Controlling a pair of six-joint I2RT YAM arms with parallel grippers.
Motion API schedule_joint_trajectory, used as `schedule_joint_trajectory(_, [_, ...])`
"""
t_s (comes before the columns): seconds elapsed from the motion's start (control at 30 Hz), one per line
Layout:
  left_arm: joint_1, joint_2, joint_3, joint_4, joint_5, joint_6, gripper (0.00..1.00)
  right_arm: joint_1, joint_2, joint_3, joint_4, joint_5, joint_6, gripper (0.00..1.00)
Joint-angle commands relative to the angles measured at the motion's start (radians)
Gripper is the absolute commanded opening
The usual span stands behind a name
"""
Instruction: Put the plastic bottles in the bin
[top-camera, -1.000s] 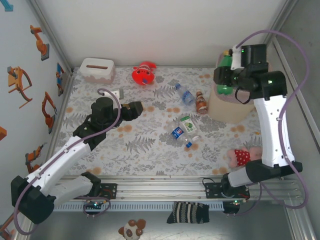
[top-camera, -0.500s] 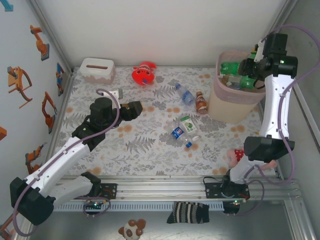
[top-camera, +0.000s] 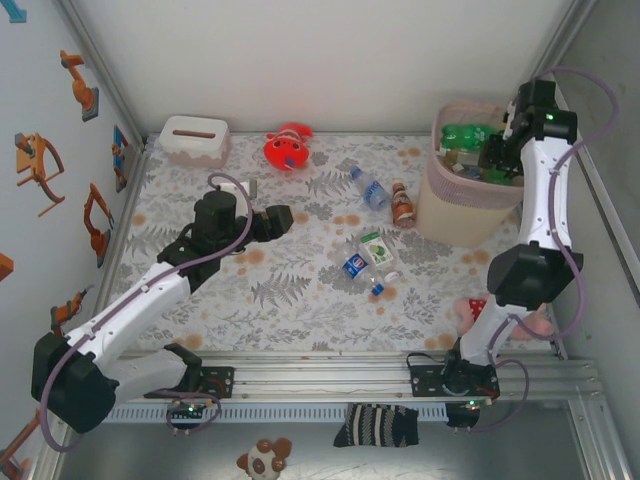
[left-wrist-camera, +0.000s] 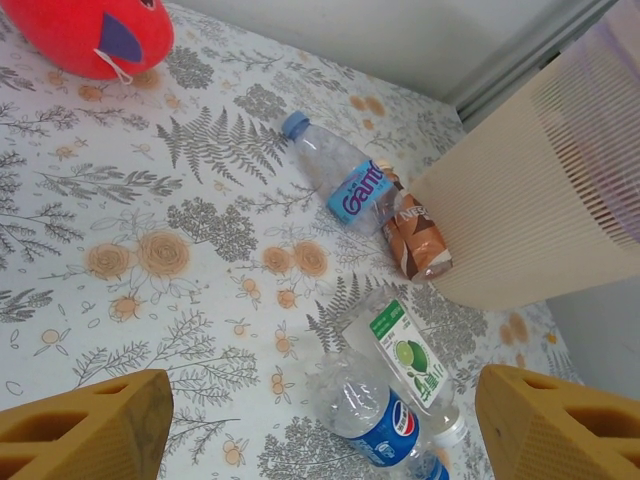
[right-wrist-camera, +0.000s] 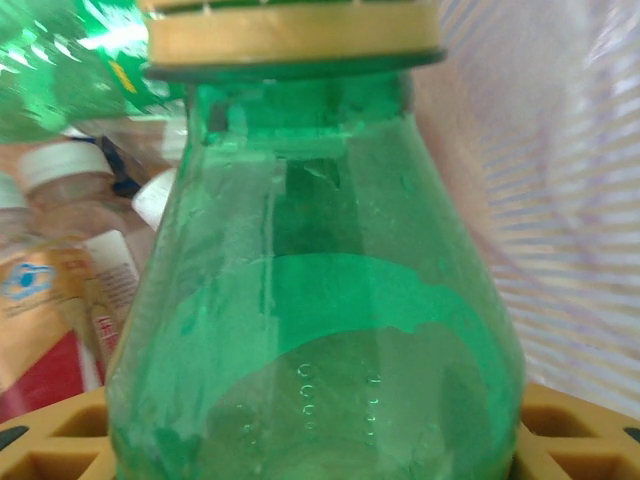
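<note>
My right gripper (top-camera: 500, 157) hangs in the mouth of the pale pink bin (top-camera: 450, 215), shut on a green bottle (right-wrist-camera: 320, 300) with a yellow cap (right-wrist-camera: 290, 35). Below it in the bin lie other bottles (right-wrist-camera: 60, 290), one of them green (top-camera: 460, 135). On the table lie a clear blue-labelled bottle (left-wrist-camera: 345, 180), a brown one (left-wrist-camera: 415, 230) against the bin wall (left-wrist-camera: 530, 220), a lime-labelled one (left-wrist-camera: 410, 355) and a crumpled Pepsi one (left-wrist-camera: 375, 415). My left gripper (top-camera: 275, 218) hovers open left of that group, its fingers (left-wrist-camera: 85, 430) wide apart with nothing between them.
A red plush toy (top-camera: 287, 148) and a white tissue box (top-camera: 193, 138) sit along the back wall. Another red and pink plush toy (top-camera: 480, 312) lies by the right arm's base. Walls close in the table at the left, back and right.
The right arm swung right and down, carrying the green bottle from the bin's left rim into its mouth. The left arm edged slightly forward and right.
</note>
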Motion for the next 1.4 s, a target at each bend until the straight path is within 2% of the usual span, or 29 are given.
schedule_joint_trajectory(0.0, [0.006, 0.004, 0.045, 0.03, 0.027, -0.006, 0.79, -0.01, 0.029, -0.028, -0.029, 0.036, -0.014, 0.55])
schedule_joint_trajectory(0.37, [0.008, 0.002, 0.051, 0.025, 0.033, -0.01, 0.79, -0.029, 0.127, -0.034, -0.043, 0.008, -0.002, 0.58])
schedule_joint_trajectory(0.73, [0.009, -0.019, 0.048, 0.014, 0.024, -0.009, 0.79, -0.029, 0.043, -0.006, -0.042, -0.01, 0.015, 0.77])
schedule_joint_trajectory(1.1, [0.009, -0.02, 0.049, 0.011, 0.029, -0.007, 0.79, -0.029, -0.08, 0.02, -0.042, -0.011, 0.024, 0.78])
schedule_joint_trajectory(1.37, [0.009, -0.026, 0.048, 0.008, 0.024, -0.009, 0.79, -0.028, -0.156, 0.045, -0.026, -0.087, 0.036, 0.74])
